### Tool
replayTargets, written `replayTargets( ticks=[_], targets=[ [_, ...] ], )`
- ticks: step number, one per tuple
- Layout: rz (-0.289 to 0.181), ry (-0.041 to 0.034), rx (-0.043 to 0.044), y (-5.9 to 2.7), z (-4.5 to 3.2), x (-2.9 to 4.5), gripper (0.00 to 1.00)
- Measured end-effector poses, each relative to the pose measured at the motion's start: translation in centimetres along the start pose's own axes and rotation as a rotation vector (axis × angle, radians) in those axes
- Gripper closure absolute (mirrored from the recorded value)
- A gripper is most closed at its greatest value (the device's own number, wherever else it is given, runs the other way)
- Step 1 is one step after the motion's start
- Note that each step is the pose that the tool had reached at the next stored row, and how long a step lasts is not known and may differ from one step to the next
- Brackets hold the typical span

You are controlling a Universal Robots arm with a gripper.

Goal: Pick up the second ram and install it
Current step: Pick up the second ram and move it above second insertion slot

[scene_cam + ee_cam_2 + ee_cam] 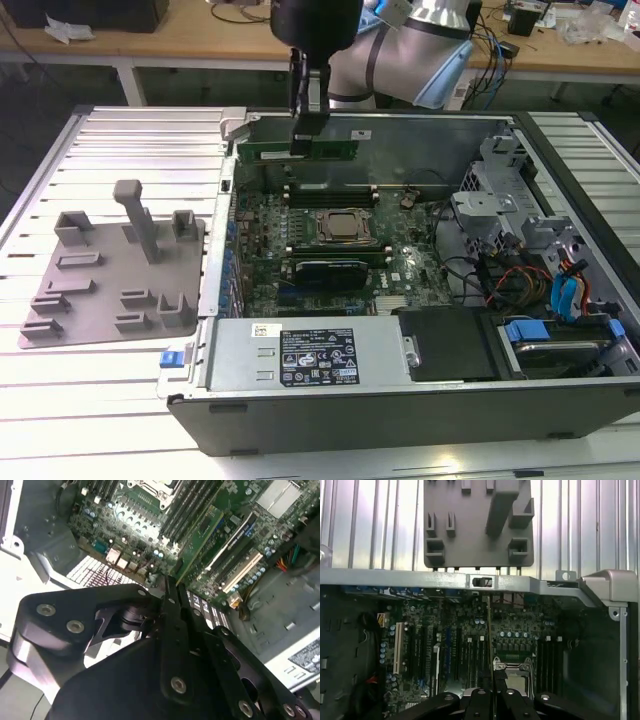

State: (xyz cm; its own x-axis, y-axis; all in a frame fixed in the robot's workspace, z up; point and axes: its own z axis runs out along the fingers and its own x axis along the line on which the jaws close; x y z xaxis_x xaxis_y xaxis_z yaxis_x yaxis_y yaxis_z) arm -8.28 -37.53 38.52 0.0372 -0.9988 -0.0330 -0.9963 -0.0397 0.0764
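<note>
Inspection findings:

- **Case:** The open black-and-silver computer case [400,425] occupies the exterior view's centre, with its green motherboard [400,265] exposed.
- **Gripper:** At upper centre, the black two-finger gripper [306,132] is clamped tight on the second ram [335,150].
- **Ram:** This long, thin green board hangs edge-down, clear above the black memory slots [330,187].
- **Advice:** Keep the stick level and parallel to a free slot. Match the notch, then press evenly along its length.
</note>
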Motion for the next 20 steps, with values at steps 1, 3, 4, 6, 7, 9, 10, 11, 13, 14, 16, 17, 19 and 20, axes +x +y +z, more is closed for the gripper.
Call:
replayTargets(
  ticks=[1,3,4,6,7,9,10,11,13,14,16,17,19,20],
  targets=[
    [0.0,-0.0001,-0.0015,-0.22,0.34,-0.03,0.89],
    [0.0,-0.0001,-0.0058,-0.9,1.37,-0.08,0.89],
    [0.0,-0.0003,-0.0074,-1.08,1.73,-0.09,0.89],
    [0.0,-0.0004,-0.0101,-1.42,2.52,-0.14,0.89],
    [0.0,-0.0005,-0.0118,-1.6,3.13,-0.17,0.89],
    [0.0,-0.0004,-0.0134,-1.77,3.73,-0.22,0.89],
    [0.0,-0.0005,-0.0139,-1.82,3.93,-0.25,0.89],
    [0.001,-0.0005,-0.0147,-1.91,4.23,-0.28,0.89],
    [0.001,-0.0005,-0.0171,-2.13,4.96,-0.35,0.89],
    [0.001,-0.0006,-0.018,-2.24,5.28,-0.38,0.89],
    [0.001,-0.0007,-0.0189,-2.34,5.65,-0.4,0.89],
    [0.001,-0.0007,-0.0193,-2.37,5.9,-0.41,0.89],
    [0.001,-0.0006,-0.0193,-2.37,5.93,-0.42,0.89],
    [0.001,-0.0007,-0.0193,-2.38,5.93,-0.42,0.89]
  ],
)
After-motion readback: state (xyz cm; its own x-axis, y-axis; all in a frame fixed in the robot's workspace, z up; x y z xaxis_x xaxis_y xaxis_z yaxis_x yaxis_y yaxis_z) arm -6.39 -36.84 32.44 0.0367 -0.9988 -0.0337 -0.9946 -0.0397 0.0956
